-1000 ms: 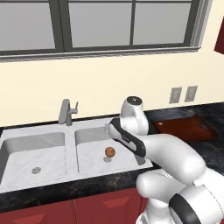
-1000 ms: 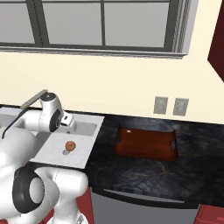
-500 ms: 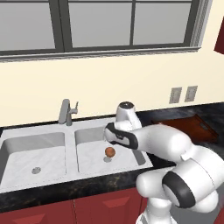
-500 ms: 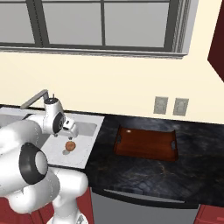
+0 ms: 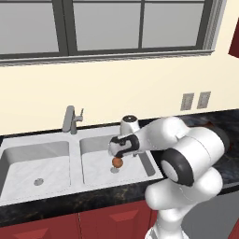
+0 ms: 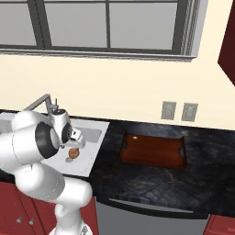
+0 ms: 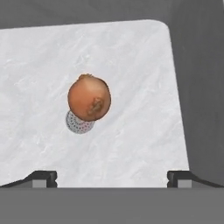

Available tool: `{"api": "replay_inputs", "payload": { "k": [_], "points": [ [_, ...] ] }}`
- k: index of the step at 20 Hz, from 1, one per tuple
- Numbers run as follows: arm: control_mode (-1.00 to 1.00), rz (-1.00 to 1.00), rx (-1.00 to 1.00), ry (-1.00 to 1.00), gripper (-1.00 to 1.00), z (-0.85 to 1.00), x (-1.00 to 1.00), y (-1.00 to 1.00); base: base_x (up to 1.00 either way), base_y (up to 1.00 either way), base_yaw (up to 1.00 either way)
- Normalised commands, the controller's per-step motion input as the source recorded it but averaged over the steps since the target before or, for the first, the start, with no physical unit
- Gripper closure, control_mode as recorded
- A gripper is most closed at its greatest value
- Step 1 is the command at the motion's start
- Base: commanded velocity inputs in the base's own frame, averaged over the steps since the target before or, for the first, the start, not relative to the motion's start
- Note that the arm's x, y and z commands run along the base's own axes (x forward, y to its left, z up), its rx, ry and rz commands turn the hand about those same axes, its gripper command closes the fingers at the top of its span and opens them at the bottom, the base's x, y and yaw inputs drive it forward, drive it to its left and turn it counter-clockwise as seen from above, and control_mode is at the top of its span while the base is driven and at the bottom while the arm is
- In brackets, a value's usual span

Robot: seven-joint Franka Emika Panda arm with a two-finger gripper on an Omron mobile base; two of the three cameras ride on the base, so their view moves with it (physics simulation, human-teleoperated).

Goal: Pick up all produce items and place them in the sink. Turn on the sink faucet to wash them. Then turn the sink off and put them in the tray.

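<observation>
The produce item, a small reddish-brown ball (image 5: 117, 162) (image 6: 72, 153) (image 7: 89, 97), rests on the round drain of the sink's right basin. The sink (image 5: 28, 158) (image 6: 94, 133) (image 7: 131, 61) is pale marbled, with two basins. My gripper (image 5: 117, 154) (image 6: 73, 146) (image 7: 111, 177) hangs open just above the ball, its fingertips (image 7: 43, 177) spread wide and touching nothing. The grey faucet (image 5: 70, 120) (image 6: 43, 102) stands behind the divider, to the left of my hand. The reddish-brown tray (image 6: 153, 150) lies on the dark counter to the right of the sink.
Dark stone counter (image 6: 151, 183) surrounds the sink and tray. Two wall outlets (image 5: 195, 100) (image 6: 179, 111) sit above the counter, under a wide window (image 5: 107, 28). My bulky white arm (image 5: 186, 158) reaches over the counter's right part.
My hand has swung left and come down over the right basin, ending just above the ball. The ball has stayed on the drain.
</observation>
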Motion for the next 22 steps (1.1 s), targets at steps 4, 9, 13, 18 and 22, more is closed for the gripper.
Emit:
{"api": "replay_inputs", "payload": {
  "k": [4, 9, 13, 18, 22],
  "points": [
    [-1.0, 0.0, -0.01, 0.06, -1.0, -0.32, 0.27, 0.16, 0.0, 0.0, 0.0],
    [-1.0, 0.0, -0.01, 0.06, -1.0, -0.3, 0.24, 0.09, 0.0, 0.0, 0.0],
    [-1.0, 0.0, -0.02, 0.04, -1.0, -0.28, 0.26, 0.07, 0.0, 0.0, 0.0],
    [-1.0, 0.0, -0.02, 0.05, -1.0, -0.27, 0.25, 0.09, 0.0, 0.0, 0.0],
    [-1.0, 0.0, -0.02, 0.05, -1.0, -0.28, 0.22, 0.07, 0.0, 0.0, 0.0]
  ]
}}
